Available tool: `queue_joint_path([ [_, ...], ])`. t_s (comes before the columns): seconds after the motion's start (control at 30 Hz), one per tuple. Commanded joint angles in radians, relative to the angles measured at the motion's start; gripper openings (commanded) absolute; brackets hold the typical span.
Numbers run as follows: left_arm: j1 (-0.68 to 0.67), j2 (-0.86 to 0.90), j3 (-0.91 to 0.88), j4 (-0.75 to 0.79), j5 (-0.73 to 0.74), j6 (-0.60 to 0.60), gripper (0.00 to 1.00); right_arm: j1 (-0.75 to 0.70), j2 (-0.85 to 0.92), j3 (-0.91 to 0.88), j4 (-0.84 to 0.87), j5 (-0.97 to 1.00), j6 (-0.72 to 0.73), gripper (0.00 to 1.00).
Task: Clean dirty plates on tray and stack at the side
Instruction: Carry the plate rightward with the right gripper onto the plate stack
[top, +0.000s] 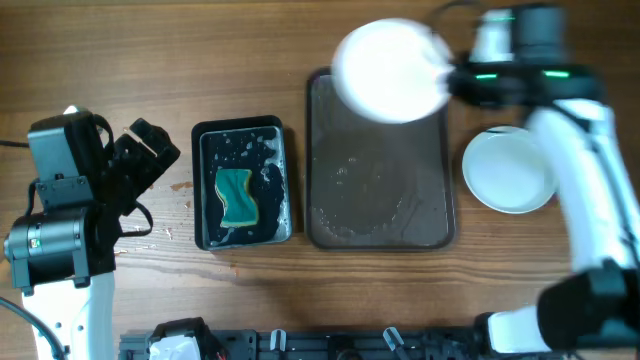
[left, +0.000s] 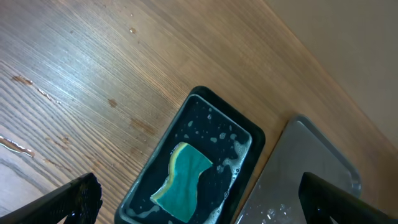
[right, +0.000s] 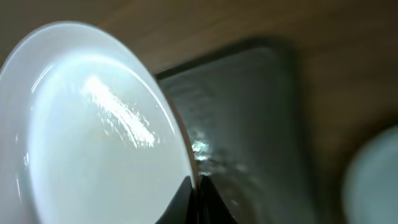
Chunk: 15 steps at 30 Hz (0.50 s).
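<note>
My right gripper (top: 455, 80) is shut on the rim of a plain white plate (top: 390, 70) and holds it raised above the far end of the dark tray (top: 330, 225). In the right wrist view the plate (right: 93, 130) fills the left, pinched between my fingertips (right: 197, 190), with the wet tray (right: 249, 124) behind. A single white plate lies on the table right of the tray. My left gripper (top: 150, 150) is open and empty, left of the basin; its fingertips (left: 205, 199) frame the sponge.
A black basin (top: 205, 190) with soapy water and a green sponge (top: 237, 197) stands left of the tray; it also shows in the left wrist view (left: 245, 134) with the sponge (left: 183, 180). Water drops mark the wood near the basin.
</note>
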Motion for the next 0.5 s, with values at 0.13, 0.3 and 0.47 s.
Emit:
queue_joint_path([
  [0.13,0.005,0.001,0.014,0.002,0.001,-0.002,1.0,-0.459,-0.057,-0.129,-0.213,0.151,-0.029,0.04],
  [0.3,0.005,0.001,0.014,0.002,0.001,-0.003,1.0,-0.555,-0.057,-0.38,-0.091,0.237,-0.029,0.04],
  [0.47,0.005,0.001,0.014,0.002,0.001,-0.002,1.0,-0.553,-0.057,-0.509,0.048,0.239,-0.031,0.33],
])
